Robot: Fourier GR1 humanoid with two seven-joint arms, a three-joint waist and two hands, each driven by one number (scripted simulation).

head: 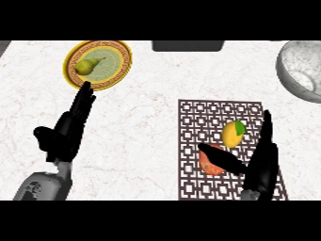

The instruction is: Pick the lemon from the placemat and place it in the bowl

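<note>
Basically nothing done yet: the lemon [233, 133] sits on the placemat [197, 117], right hand [260, 157] spread open just at its 5 o'clock without gripping, and the bowl [308, 70] waits empty up at 1 o'clock, so grab, carry and drop remain.

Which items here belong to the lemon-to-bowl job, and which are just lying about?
Job items:
lemon
placemat
bowl
right robot hand, open beside the lemon

Lying about:
pear on the yellow-rimmed plate
reddish fruit on the placemat
dark object at the far edge
left robot hand, resting open
</note>
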